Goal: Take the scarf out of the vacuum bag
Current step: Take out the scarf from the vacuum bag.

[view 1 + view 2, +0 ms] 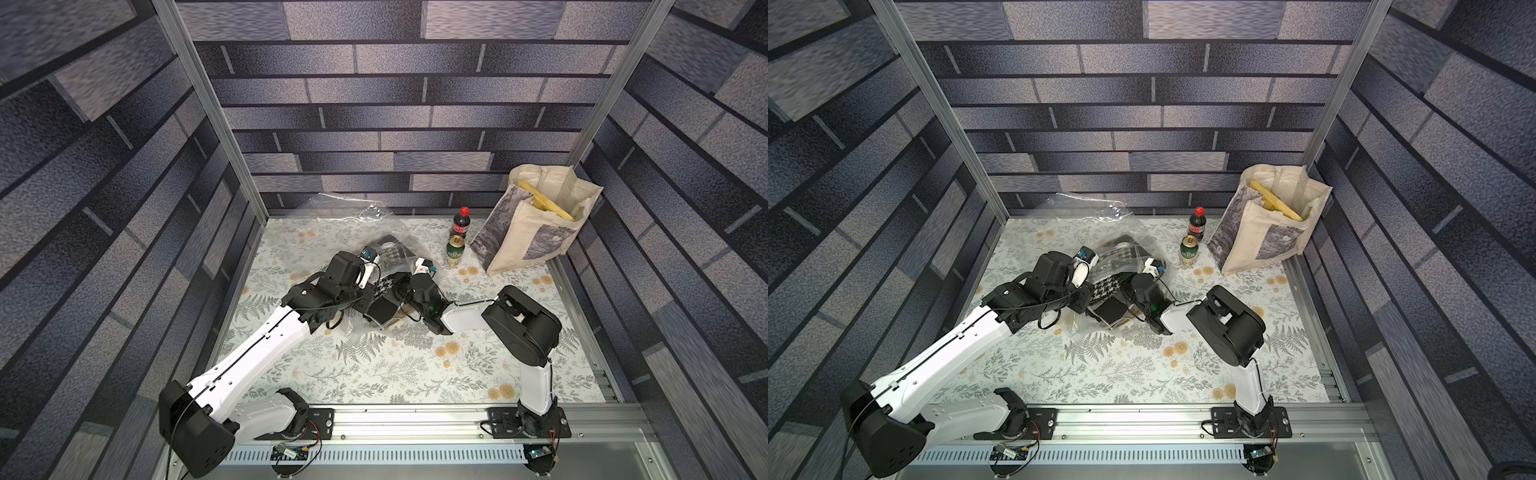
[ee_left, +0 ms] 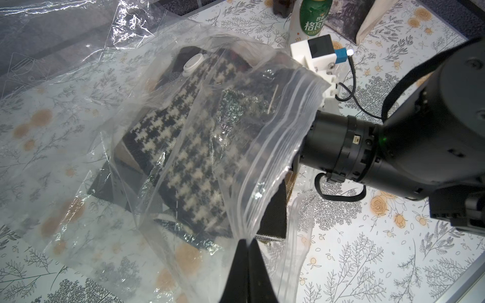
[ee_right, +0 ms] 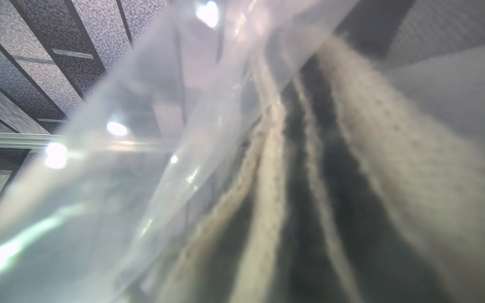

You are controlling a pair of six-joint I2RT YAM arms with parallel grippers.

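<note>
The vacuum bag (image 1: pixel 353 216) (image 1: pixel 1084 212) lies crinkled and transparent at the back middle of the table. Its white valve cap (image 2: pixel 193 64) faces up. Inside it is the scarf (image 2: pixel 183 147) (image 1: pixel 384 286) (image 1: pixel 1106 291), folded, black and cream houndstooth. My left gripper (image 2: pixel 248 241) is shut on the bag's zip band (image 2: pixel 273 157) and holds that edge up off the table. My right arm (image 2: pixel 341 149) (image 1: pixel 422 291) reaches into the bag's mouth, and its gripper is hidden behind the band. The right wrist view shows blurred scarf folds (image 3: pixel 341 183) and plastic film (image 3: pixel 131 157), very close.
A cola bottle (image 1: pixel 460 222) and a green can (image 1: pixel 456 250) stand just right of the bag. A cream tote bag (image 1: pixel 536 224) with grey prints stands in the back right corner. Patterned walls close in three sides of the floral tablecloth (image 1: pixel 374 374).
</note>
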